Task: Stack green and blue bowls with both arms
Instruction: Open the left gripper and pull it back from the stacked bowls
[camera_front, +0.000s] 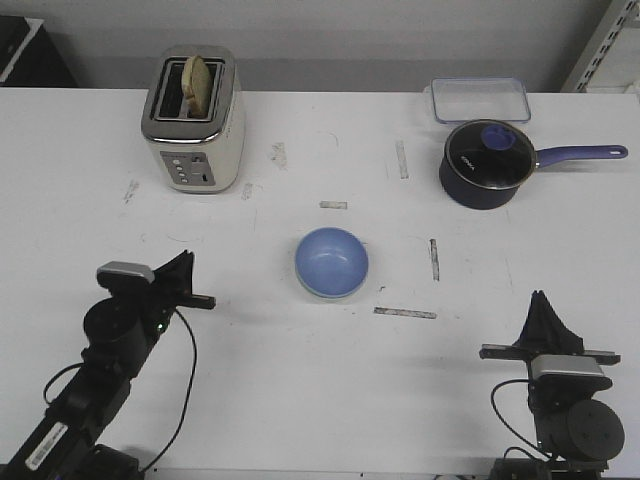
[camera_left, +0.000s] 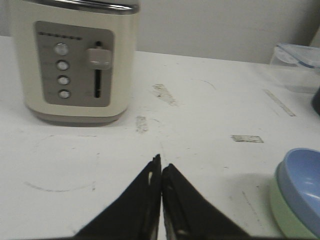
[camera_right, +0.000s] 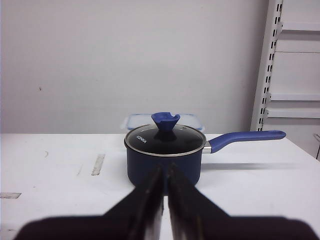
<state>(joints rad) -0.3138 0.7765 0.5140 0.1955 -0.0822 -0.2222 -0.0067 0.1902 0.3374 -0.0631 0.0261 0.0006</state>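
The blue bowl (camera_front: 332, 261) sits nested inside the green bowl (camera_front: 320, 292) at the middle of the table; only a thin mint rim of the green bowl shows under it. In the left wrist view the blue bowl (camera_left: 304, 185) rests in the green bowl (camera_left: 286, 214) at the frame's edge. My left gripper (camera_front: 187, 258) is shut and empty, to the left of the bowls; its tips (camera_left: 161, 162) meet over bare table. My right gripper (camera_front: 538, 298) is shut and empty at the front right, pointing at the saucepan (camera_right: 165, 167).
A cream toaster (camera_front: 194, 120) with bread stands at the back left. A dark navy saucepan (camera_front: 487, 165) with glass lid stands at the back right, handle to the right. A clear plastic container (camera_front: 480, 99) lies behind it. Tape marks dot the table.
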